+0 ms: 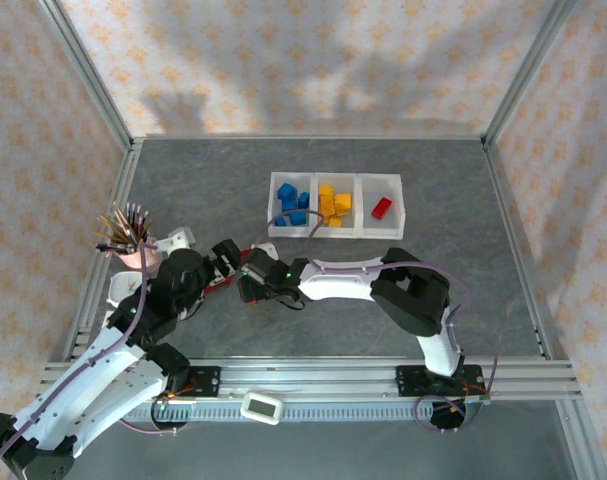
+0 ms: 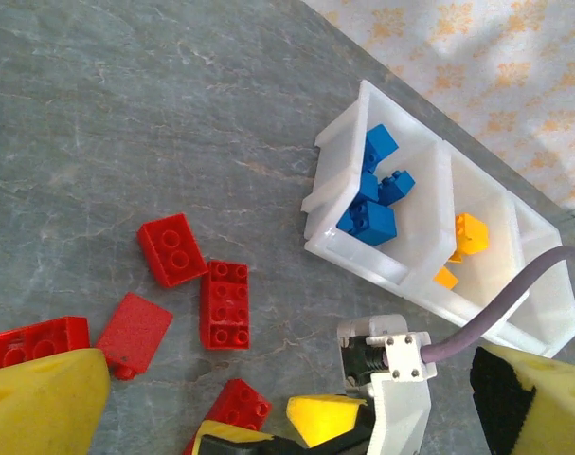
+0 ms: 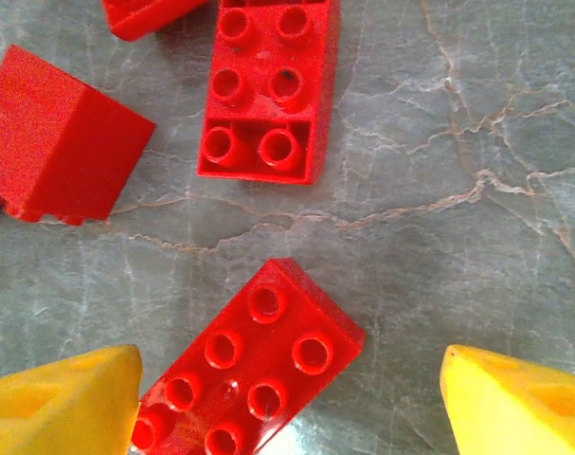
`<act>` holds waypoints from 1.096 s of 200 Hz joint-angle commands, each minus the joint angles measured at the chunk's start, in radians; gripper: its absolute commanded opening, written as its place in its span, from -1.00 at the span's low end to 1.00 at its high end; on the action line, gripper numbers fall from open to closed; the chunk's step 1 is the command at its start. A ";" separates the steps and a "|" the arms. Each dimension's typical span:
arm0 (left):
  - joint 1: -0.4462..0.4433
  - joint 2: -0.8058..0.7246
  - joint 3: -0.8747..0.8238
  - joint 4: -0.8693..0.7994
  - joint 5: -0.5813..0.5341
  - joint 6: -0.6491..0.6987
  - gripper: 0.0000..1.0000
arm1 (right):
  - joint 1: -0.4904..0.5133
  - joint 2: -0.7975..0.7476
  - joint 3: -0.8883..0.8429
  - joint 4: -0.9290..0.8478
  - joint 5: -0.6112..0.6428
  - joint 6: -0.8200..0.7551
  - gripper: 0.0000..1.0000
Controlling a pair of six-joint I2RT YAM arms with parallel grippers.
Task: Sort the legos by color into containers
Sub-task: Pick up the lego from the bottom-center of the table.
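Note:
Several red legos lie on the grey table: a studded brick (image 3: pixel 249 370), a longer brick (image 3: pixel 268 85) and a smooth wedge (image 3: pixel 60 137). My right gripper (image 3: pixel 292 403) is open just above the table. The studded brick sits between its yellow fingertips, close to the left one and well apart from the right. My left gripper (image 2: pixel 287 408) is wide open beside it, over the same red legos (image 2: pixel 224 304). The containers (image 1: pixel 283 228) hold blue legos (image 1: pixel 295 203) in the left bin, yellow ones (image 1: pixel 333 205) in the middle and a red one (image 1: pixel 382 208) in the right. The two grippers (image 1: pixel 223 262) (image 1: pixel 251 280) are close together.
A pink cup of pencils (image 1: pixel 133 235) stands at the left, beside the left arm. A small white device (image 1: pixel 261 407) sits on the front rail. Metal frame posts and patterned walls close in the table. Bare grey surface lies right of the right arm.

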 commanded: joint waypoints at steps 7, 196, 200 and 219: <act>0.007 -0.017 0.006 -0.049 -0.045 -0.014 0.98 | 0.011 0.026 0.032 -0.051 0.081 0.020 0.62; 0.019 -0.003 0.023 -0.052 -0.046 -0.002 0.98 | 0.042 -0.059 -0.029 -0.166 0.024 0.075 0.24; 0.019 -0.005 0.024 -0.054 -0.046 -0.001 0.98 | 0.042 -0.055 -0.028 -0.167 0.028 0.073 0.21; 0.019 -0.009 0.021 -0.058 -0.047 -0.003 0.98 | 0.042 -0.036 -0.026 -0.167 0.039 0.063 0.08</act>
